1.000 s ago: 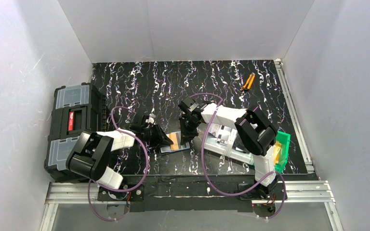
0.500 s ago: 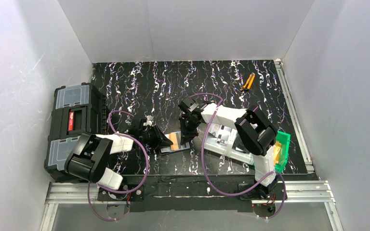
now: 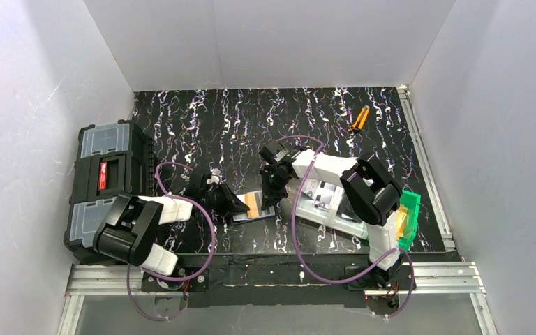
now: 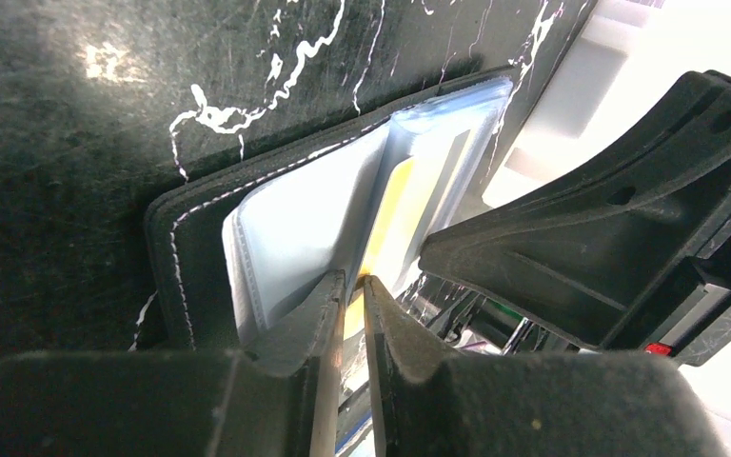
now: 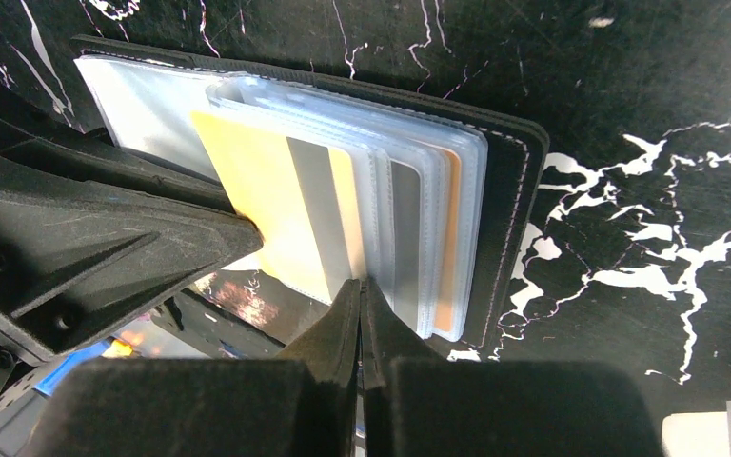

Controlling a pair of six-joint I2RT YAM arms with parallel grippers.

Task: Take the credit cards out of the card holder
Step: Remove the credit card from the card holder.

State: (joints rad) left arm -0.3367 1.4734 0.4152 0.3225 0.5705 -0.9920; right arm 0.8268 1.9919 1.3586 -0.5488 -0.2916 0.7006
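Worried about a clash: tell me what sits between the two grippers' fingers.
In the top view, the open black bifold card holder, an orange-tan card showing inside, lies between the left gripper and right gripper.

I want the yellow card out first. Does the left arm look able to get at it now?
Probably yes. The card holder lies open, the yellow card juts from the clear sleeves, and the left gripper has its edge between its jaws. The right gripper, shut at the sleeves' edge, does not block it.

Edge of orange-tan card (image 4: 395,205) — behind left hand (image 4: 353,279)
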